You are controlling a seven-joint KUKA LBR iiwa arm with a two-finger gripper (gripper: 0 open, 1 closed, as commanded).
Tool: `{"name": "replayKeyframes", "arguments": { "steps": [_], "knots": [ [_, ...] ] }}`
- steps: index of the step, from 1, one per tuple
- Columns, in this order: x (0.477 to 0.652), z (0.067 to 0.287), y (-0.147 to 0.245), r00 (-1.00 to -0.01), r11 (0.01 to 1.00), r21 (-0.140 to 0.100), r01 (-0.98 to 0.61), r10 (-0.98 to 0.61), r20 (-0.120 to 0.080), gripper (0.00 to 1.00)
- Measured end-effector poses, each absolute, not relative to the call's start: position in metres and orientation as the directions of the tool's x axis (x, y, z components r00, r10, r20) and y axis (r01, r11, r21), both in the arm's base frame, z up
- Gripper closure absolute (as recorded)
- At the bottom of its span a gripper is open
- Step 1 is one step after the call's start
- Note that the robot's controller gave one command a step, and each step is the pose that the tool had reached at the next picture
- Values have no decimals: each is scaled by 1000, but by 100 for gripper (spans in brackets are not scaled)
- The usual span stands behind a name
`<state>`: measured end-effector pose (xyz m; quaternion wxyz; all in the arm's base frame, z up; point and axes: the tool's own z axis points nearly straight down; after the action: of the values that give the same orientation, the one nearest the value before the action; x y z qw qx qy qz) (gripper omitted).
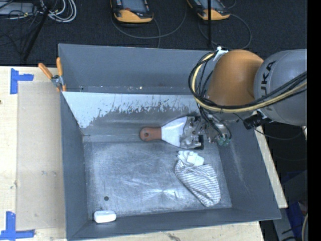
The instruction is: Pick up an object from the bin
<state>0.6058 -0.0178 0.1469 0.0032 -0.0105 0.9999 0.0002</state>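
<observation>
My gripper [193, 138] hangs low at the bin's back right, right over the wide pale blade of a scraper [170, 132] whose brown handle points left. Just below the gripper lies a crumpled white piece [191, 158] on top of a grey striped cloth [199, 183] that stretches toward the front right. The gripper's body covers the blade's right end.
A small white oblong block [105, 216] lies in the front left corner. The arm with its orange cover and cables looms over the back right of the bin.
</observation>
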Motion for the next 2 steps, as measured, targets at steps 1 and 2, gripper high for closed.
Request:
{"name": "replayKeyframes", "arguments": {
  "steps": [1, 2],
  "knots": [
    [595, 155, -21, -1000, 1000, 1, -30, -30, 2, 100],
    [603, 141, -9, -1000, 1000, 0, 22, 22, -3, 100]
  ]
}}
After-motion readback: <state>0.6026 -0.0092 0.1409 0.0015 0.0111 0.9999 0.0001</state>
